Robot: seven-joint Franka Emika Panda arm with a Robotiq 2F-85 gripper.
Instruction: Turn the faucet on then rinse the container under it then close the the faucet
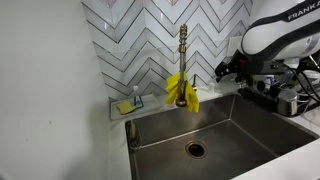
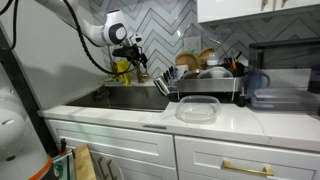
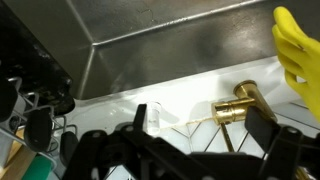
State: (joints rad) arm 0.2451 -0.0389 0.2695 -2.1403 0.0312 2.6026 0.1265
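The brass faucet (image 1: 183, 48) stands upright behind the sink with a yellow glove (image 1: 182, 92) draped on it. My gripper (image 1: 226, 70) hangs to the side of the faucet, above the sink's back corner, apart from it. In the wrist view the gripper (image 3: 200, 121) is open and empty. A brass part of the faucet (image 3: 240, 103) shows between the fingers, near one finger, with the yellow glove (image 3: 298, 55) beside it. The clear container (image 2: 197, 108) sits on the white counter in front of the dish rack, away from the gripper (image 2: 135, 55).
The steel sink (image 1: 230, 125) has a drain (image 1: 196, 150). A sponge (image 1: 125, 106) lies on the back ledge. A silver dish rack (image 2: 205, 88) full of dishes stands beside the sink. Jars and cups (image 1: 290, 98) stand under the arm. The tiled wall (image 1: 140, 40) is close behind.
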